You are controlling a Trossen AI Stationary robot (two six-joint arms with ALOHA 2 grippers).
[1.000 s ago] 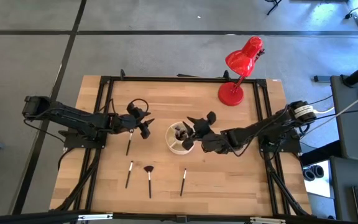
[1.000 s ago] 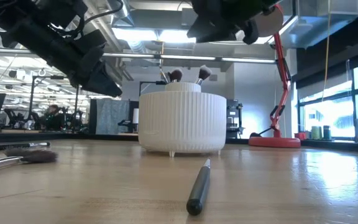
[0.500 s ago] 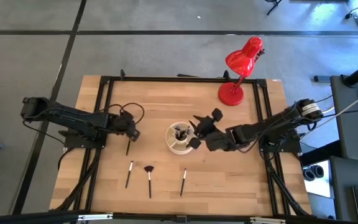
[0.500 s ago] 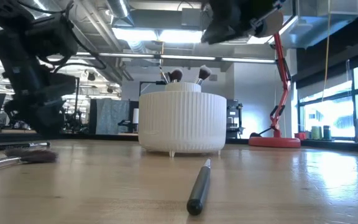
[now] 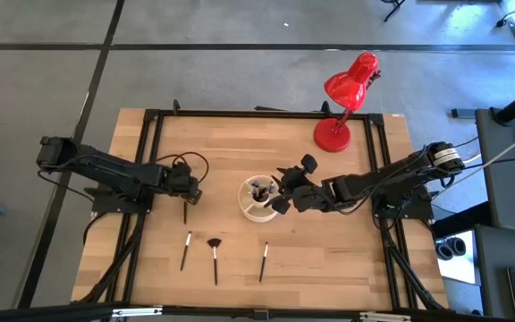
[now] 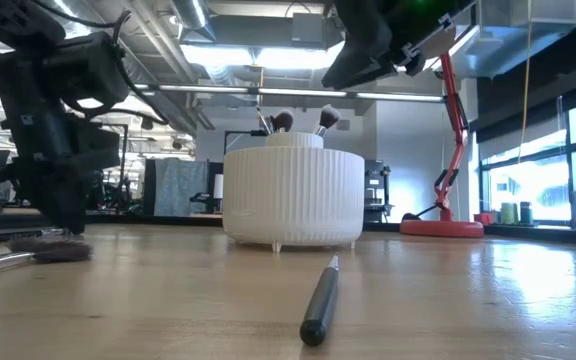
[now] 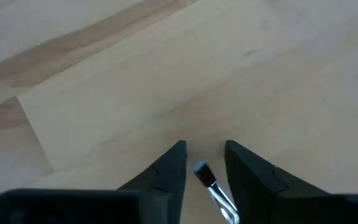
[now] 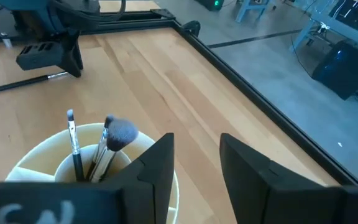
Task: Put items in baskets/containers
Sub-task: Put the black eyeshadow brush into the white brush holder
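Note:
The cream ribbed cup (image 5: 259,199) (image 6: 293,195) stands mid-table on its small feet, with several brushes upright inside (image 8: 98,149). My left gripper (image 5: 186,190) (image 7: 205,149) points down at the table, open. Its fingers stand on either side of the bristle end of a dark brush (image 7: 207,177) that lies flat (image 5: 184,213), without touching it. My right gripper (image 5: 283,190) (image 8: 196,140) hovers open and empty just right of the cup's rim. Three more brushes lie near the near edge: one thin (image 5: 186,250), the fan-headed one (image 5: 214,258) and another thin one (image 5: 264,261) (image 6: 320,300).
A red desk lamp (image 5: 342,98) stands by its round base (image 5: 333,134) at the far right of the table. A black frame rail (image 5: 150,179) runs along the table's sides. Bare wood lies between the cup and the near brushes.
My left gripper has swung from pointing toward the cup to pointing down. It has dropped to the table over the lying brush, moving slightly toward the left edge. My right gripper has drawn back a little from above the cup toward the right.

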